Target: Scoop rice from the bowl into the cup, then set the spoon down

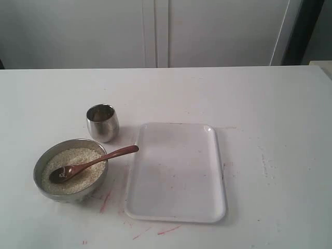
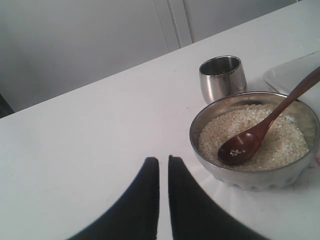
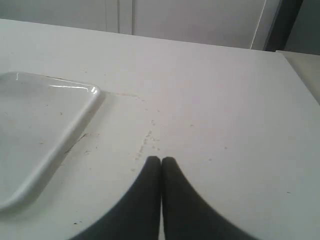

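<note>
The steel bowl (image 1: 42, 162) (image 2: 260, 177) stands at the front left of the table, filled with pale rice (image 1: 80, 158) (image 2: 285, 145). The wooden spoon (image 1: 93, 163) (image 2: 260, 135) lies in it, its oval end on the rice with a few grains in it and its handle resting over the rim toward the tray. Just behind the bowl stands the small shiny cup (image 1: 102, 122) (image 2: 222, 77); I cannot see down to its bottom. My left gripper (image 2: 163, 160) is open and empty, a short way from the bowl. My right gripper (image 3: 161, 159) is shut and empty over bare table. Neither arm shows in the exterior view.
A white rectangular tray (image 1: 176, 171) (image 3: 40, 130) lies to the right of the bowl, nothing on it. Red marks (image 1: 106, 201) stain the table near the bowl and the tray's front edge. Pale cabinet doors (image 1: 155, 31) stand behind the table.
</note>
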Controlling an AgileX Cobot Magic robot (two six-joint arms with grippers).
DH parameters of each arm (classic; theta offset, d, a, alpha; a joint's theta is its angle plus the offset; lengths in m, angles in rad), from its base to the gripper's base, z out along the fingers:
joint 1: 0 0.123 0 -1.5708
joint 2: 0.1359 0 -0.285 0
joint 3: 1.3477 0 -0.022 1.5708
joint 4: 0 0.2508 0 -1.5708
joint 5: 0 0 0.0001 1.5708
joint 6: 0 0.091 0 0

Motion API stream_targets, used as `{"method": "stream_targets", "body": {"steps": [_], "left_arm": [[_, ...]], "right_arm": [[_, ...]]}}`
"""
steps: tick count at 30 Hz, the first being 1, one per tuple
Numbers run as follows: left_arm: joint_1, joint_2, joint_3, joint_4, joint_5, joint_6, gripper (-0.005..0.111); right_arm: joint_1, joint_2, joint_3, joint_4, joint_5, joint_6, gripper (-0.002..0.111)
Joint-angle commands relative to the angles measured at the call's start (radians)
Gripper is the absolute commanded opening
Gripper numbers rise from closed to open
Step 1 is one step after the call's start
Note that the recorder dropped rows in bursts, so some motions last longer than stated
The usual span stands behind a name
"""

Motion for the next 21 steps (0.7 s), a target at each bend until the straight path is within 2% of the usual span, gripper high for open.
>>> {"method": "stream_targets", "body": {"steps": [1,4,7,10,12,16,21], "left_arm": [[-0.003,-0.001,-0.003,-0.007,-0.004,-0.001,0.014],[-0.003,-0.001,-0.003,-0.007,-0.004,-0.001,0.014],[-0.003,-0.001,-0.003,-0.007,-0.004,-0.001,0.014],[-0.003,-0.001,-0.003,-0.007,-0.004,-0.001,0.014],[-0.003,-0.001,-0.003,-0.007,-0.004,-0.001,0.014],[-0.003,-0.001,-0.003,-0.007,-0.004,-0.001,0.014],[-0.003,-0.001,-0.003,-0.007,-0.004,-0.001,0.014]], "right_arm": [[-0.002,-0.006,0.006,-0.002,-0.096,-0.01,0.0],[-0.002,-0.006,0.006,0.006,-0.242,0.001,0.0],[-0.002,-0.006,0.006,0.006,-0.502,0.13,0.0],[-0.002,-0.006,0.006,0.006,-0.665,0.219,0.0],[-0.002,-0.006,0.006,0.006,-0.723,0.323,0.0],[-0.002,-0.006,0.006,0.006,-0.743,0.712,0.0],[-0.002,-0.006,0.006,-0.008,-0.782,0.952,0.0]]}}
